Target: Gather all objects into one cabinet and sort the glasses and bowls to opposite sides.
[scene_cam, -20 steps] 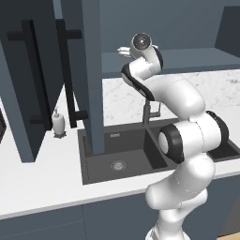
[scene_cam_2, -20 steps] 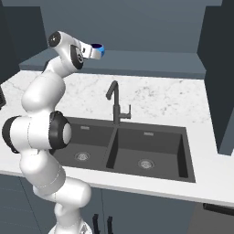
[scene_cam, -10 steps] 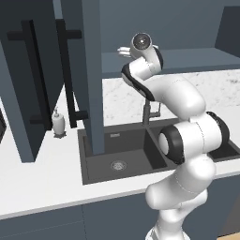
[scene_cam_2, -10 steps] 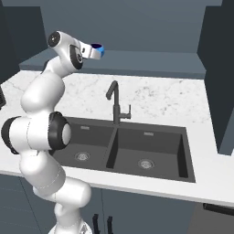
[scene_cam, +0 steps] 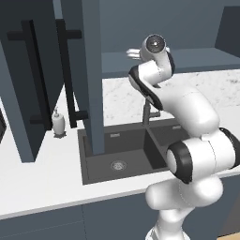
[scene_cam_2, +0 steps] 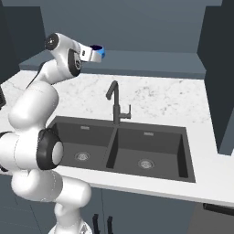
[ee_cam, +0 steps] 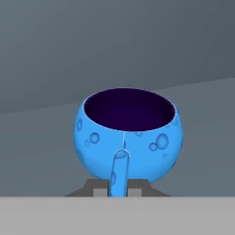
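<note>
A small squat bright-blue cup [ee_cam: 127,133] with a dark inside and a thin blue handle is pinched by that handle in the nearly shut jaws of the white arm's gripper [ee_cam: 117,187], the cup upright in the hand view. From the right base view the cup [scene_cam_2: 98,51] is held high, above the white marbled bench [scene_cam_2: 160,98] and left of the curved black tap [scene_cam_2: 115,101], over the near edge of the slate blue-grey shelf [scene_cam_2: 151,61]. Below lies the black double sink [scene_cam_2: 119,146]. A pale soap bottle [scene_cam: 58,124] stands beside an open cabinet door with a long black bar handle [scene_cam: 68,75].
</note>
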Controlling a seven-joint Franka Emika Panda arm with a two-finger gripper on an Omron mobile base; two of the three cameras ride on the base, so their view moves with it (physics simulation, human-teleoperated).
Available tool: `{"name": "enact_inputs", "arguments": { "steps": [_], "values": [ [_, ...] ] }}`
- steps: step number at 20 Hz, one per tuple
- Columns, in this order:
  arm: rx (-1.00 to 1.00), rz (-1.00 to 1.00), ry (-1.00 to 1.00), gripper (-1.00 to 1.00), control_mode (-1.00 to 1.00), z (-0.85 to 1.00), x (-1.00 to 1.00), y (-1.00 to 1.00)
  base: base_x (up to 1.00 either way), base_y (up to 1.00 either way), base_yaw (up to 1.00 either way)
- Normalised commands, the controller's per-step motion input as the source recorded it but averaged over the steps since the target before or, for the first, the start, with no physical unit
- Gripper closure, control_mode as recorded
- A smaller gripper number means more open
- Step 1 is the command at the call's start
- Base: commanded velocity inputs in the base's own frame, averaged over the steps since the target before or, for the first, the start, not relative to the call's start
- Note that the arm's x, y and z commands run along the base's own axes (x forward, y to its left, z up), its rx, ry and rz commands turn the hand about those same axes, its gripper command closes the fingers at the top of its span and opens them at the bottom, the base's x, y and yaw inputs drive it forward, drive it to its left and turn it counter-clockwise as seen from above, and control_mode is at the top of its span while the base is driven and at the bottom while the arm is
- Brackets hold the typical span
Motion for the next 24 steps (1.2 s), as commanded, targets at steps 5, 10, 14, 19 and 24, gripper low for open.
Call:
{"name": "enact_inputs", "arguments": {
  "steps": [5,10,14,19,24],
  "values": [
    [0.0,0.01,0.0,1.0,-1.0,0.22,-0.31,-0.12,0.0,0.0,0.0],
    [0.0,0.08,-0.02,1.0,-1.0,0.42,-0.59,-0.29,0.0,0.0,0.0],
    [-0.03,0.08,-0.03,1.0,-1.0,0.4,-0.44,-0.12,0.0,0.0,0.0],
    [-0.01,0.2,0.03,1.0,-1.0,0.19,-0.5,-0.16,0.0,0.0,0.0],
    [0.0,0.19,0.05,1.0,-1.0,0.02,-0.62,-0.04,0.0,0.0,0.0]
  ]
}}
